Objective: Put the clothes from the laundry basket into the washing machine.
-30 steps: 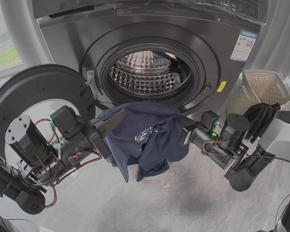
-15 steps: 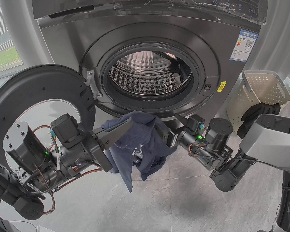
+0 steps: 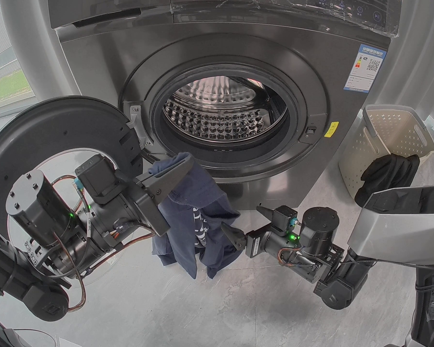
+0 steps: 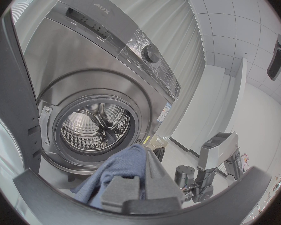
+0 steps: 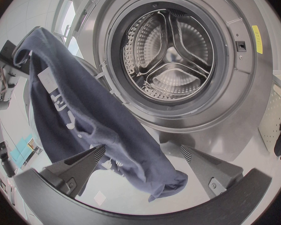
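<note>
A navy blue T-shirt with white print [image 3: 197, 218] hangs from the left gripper [image 3: 178, 166], whose jaws are clamped on its upper edge, just below the open grey front-loading washing machine [image 3: 284, 39]. The right gripper [image 3: 241, 219] sits lower, close beside the hanging cloth, jaws apart. A black garment [image 3: 386, 172] drapes over the rim of the cream perforated laundry basket [image 3: 395, 126].

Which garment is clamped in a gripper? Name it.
The navy shirt, pinched by the left gripper; the black garment hangs over the laundry basket rim.
</note>
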Tool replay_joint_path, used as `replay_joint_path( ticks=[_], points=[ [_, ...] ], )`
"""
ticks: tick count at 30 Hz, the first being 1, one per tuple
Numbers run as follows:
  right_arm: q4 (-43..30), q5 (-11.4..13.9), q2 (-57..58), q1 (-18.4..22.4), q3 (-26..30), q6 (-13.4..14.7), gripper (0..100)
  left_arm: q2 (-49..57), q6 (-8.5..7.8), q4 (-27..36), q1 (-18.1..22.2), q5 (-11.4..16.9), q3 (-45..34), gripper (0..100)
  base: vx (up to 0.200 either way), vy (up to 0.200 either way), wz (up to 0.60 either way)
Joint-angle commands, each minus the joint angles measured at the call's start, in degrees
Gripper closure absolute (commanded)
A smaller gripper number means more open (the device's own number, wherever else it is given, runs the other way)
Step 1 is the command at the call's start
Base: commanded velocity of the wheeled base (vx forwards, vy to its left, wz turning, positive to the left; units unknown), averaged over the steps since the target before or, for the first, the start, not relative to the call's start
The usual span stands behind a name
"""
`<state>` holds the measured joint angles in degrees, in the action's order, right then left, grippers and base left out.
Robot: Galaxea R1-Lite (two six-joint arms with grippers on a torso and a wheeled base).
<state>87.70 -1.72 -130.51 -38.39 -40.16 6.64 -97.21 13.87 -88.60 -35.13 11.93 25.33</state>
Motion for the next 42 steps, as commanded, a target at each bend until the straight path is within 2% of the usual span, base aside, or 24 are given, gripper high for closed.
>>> replay_joint_path(
  ticks=[1, 8, 16, 22, 30, 31, 36, 42],
  points=[
    [0.46, 0.49, 3.6, -0.81, 5.88, 0.21, 0, -0.61, 0.01, -0.08, 0.86, -0.16, 0.86, 100, 0.0, 0.0, 0.0],
    [0.46, 1.72, 2.9, -0.02, 4.21, 0.3, 0, -0.61, 0.01, 0.01, 0.86, -0.16, 0.77, 100, 0.0, 0.0, 0.0],
    [-0.25, 2.51, -2.82, -0.81, -4.32, -0.23, 0, -0.53, 0.1, -0.08, 0.86, -0.16, 0.77, 100, 0.0, 0.0, 0.0],
    [0.37, 5.94, -5.98, -1.6, -6.25, -0.23, 0, -0.53, 0.1, -0.08, 0.86, -0.07, 0.86, 100, 0.0, 0.0, 0.0],
    [0.54, 5.94, -7.48, -2.39, -10.91, -0.14, 0, -0.53, 0.1, -0.08, 0.86, -0.07, 0.77, 100, 0.0, 0.0, 0.0],
    [0.63, 5.94, -7.12, -2.31, -11.0, -0.05, 100, -0.53, 0.1, -0.08, 0.86, -0.07, 0.77, 100, 0.0, 0.0, 0.0],
    [0.81, 5.94, -5.01, -2.04, -10.29, 0.04, 100, -0.53, 0.1, -0.08, 0.94, -0.07, 0.77, 100, 0.0, 0.0, 0.0],
    [0.81, 5.76, 1.75, -1.51, -4.76, -0.05, 100, -0.61, 0.19, -0.08, 1.21, -0.07, 0.68, 100, 0.0, 0.0, 0.0]
  ],
)
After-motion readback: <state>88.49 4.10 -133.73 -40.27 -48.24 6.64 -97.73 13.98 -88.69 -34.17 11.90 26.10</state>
